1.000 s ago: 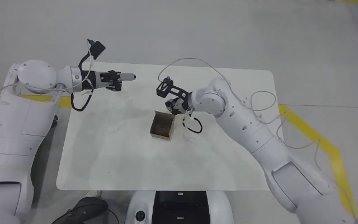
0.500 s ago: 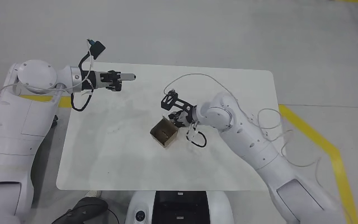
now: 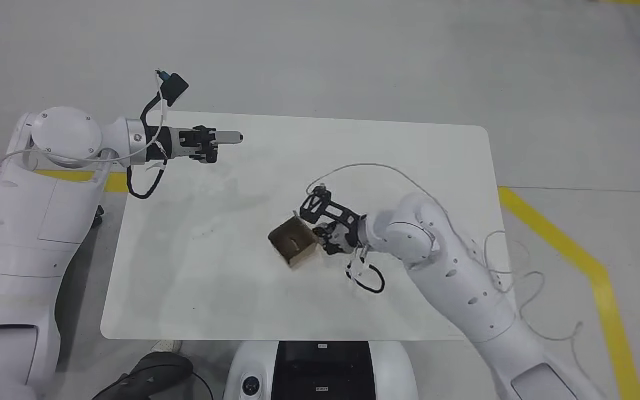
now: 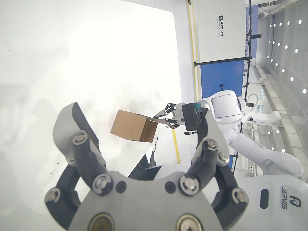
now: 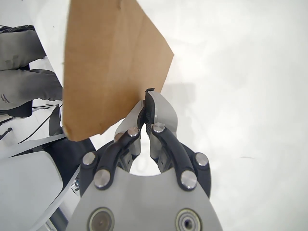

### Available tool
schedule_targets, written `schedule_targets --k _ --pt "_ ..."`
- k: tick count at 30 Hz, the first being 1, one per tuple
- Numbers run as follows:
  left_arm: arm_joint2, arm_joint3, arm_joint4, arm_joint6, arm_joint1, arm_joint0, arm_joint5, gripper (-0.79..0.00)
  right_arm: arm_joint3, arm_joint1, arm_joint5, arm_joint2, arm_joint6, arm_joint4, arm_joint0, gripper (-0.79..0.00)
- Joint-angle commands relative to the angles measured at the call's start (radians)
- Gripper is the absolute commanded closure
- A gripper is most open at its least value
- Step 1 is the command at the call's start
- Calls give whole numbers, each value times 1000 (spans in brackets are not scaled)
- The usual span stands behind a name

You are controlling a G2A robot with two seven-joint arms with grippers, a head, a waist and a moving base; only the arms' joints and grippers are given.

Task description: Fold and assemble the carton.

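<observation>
Surface: white table (image 3: 420, 170) with rounded corners, on a grey floor marked with a yellow line (image 3: 560, 240).

Carton (image 3: 292, 240): sat near the middle of the table, a little toward the robot's side. It was tilted, not flat on a face. I could not tell whether a lower edge touched the surface.

Right gripper (image 3: 322, 238): fingers were clenched on a thin cardboard edge at the carton's open end. The right wrist view showed the pads (image 5: 149, 106) pinched together with the brown panel (image 5: 108, 68) running out from between them.

Left gripper (image 3: 228, 137): hung over the far left part of the table, well apart from the carton. Fingers were spread wide, with nothing between them.

Progress (a judgement, not an observation):
- Done: the carton was already opened into a box shape. The left wrist view showed squared walls and one mouth (image 4: 144, 133) open toward the right arm.
- Unknown: whether the opposite end was closed, as no view showed it clearly.
- Left to do: the open end looked unfinished, with no flaps folded across it. The carton would also need setting down square.
- Estimate: roughly midway. The body was formed and at least one end lacked closure. Only one arm was engaged, so the free left gripper would probably be needed to brace the carton or press the flaps.
</observation>
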Motion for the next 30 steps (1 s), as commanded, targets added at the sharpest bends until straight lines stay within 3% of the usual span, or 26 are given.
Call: schedule_targets --k 1,12,21,30 --pt "0 0 0 0 0 0 0 -785 -28 5 -8 4 -14 -13 -18 0" --pt "0 0 0 0 0 0 0 -785 -163 27 19 50 -97 -153 -35 0" --pt "0 0 0 0 0 0 0 -785 -230 1 -22 -60 -24 -89 123 0" --pt "0 0 0 0 0 0 0 -785 -95 -53 -171 -245 -13 14 316 0"
